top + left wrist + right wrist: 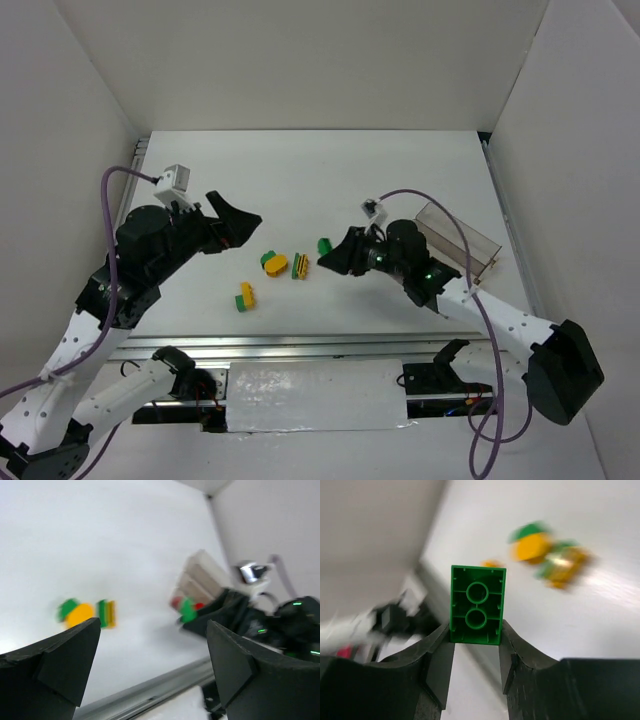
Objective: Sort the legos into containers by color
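- The clear tray (462,240) sits on the right side of the white table (400,170), close to the right wall. It has long thin slots side by side.
- From above I cannot tell what is in the slots. The left wrist view is blurry. It shows a bit of red (176,601) at the tray's near end, but I cannot tell which slot it is in.
- The right gripper (330,260) is up off the table, just left of the tray. Its arm bends in from the right and points toward the middle of the table.
- Its two fingers (437,667) are squeezed on a green brick (477,611). The brick sticks out past the fingertips. I can see its hollow underside with two rings.
- The left gripper (238,222) is up in the air over the left part of the table and points to the right. Its fingers (55,662) are spread wide with nothing between them.
- Three small lego clumps lie on the table between the two grippers. One is a green and yellow clump (273,263). A green and orange clump (300,266) lies just beside it. A yellow and green clump (245,297) lies nearer to the arm bases.
- None of the three touches a gripper.
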